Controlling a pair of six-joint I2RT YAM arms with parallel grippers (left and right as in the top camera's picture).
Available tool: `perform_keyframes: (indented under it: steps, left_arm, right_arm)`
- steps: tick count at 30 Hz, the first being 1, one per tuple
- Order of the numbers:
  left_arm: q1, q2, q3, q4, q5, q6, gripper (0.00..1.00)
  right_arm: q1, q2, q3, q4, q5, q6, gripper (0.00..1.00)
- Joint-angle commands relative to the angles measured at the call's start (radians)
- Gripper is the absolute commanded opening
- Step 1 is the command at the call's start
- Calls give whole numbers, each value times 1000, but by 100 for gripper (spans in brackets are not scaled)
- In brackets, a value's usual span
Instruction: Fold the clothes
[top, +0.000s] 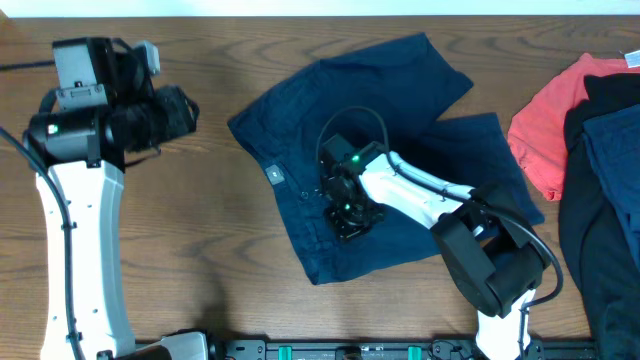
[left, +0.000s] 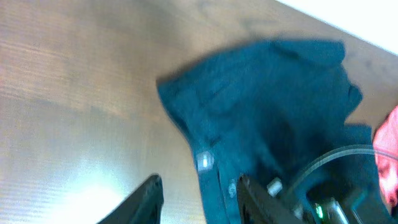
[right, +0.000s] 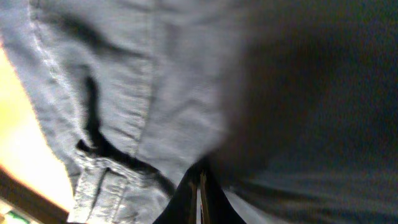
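Note:
The dark navy-blue shorts (top: 400, 100) lie spread and rumpled on the wooden table, waistband toward the front left and legs toward the back right. My right gripper (top: 350, 215) is down on the middle of the shorts near the waistband. In the right wrist view its fingers (right: 200, 177) are closed together, with the cloth (right: 155, 93) creased toward the tips. My left gripper (top: 175, 110) hangs above bare table to the left of the shorts. In the left wrist view its fingers (left: 199, 193) are spread apart and empty, and the shorts (left: 267, 99) lie beyond them.
A coral-red shirt (top: 545, 125) lies at the right edge, also visible in the left wrist view (left: 388, 146). A black garment (top: 605, 100) and another dark blue piece (top: 610, 190) are heaped beside it. Bare wood (top: 200, 250) lies left of the shorts.

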Motion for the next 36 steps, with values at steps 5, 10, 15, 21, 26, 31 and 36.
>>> perform_keyframes:
  steps: [5, 10, 15, 21, 26, 31, 36]
  left_arm:
    - [5, 4, 0, -146, -2, -8, 46]
    - [4, 6, -4, -200, -2, -7, 49]
    - [-27, 8, -66, -187, -2, 6, 38]
    - [-148, 66, -224, 95, -2, 27, 19]
    - [-261, 235, -270, 352, -2, 161, 13]
    - [-334, 435, -270, 559, -2, 224, 10]
    - [-336, 584, -270, 626, -34, 222, 8]
  right_arm:
    - [32, 39, 46, 50, -195, -177, 7]
    - [-33, 33, 156, 66, -194, -150, 5]
    - [-159, -5, 295, -27, -95, -150, 9]
    - [-317, -76, 370, -118, -89, -79, 9]
    - [-408, -169, 371, -195, -95, -71, 9]
    - [-422, -256, 371, -257, -56, -73, 10]
    - [-422, -318, 371, -293, 18, -37, 11]
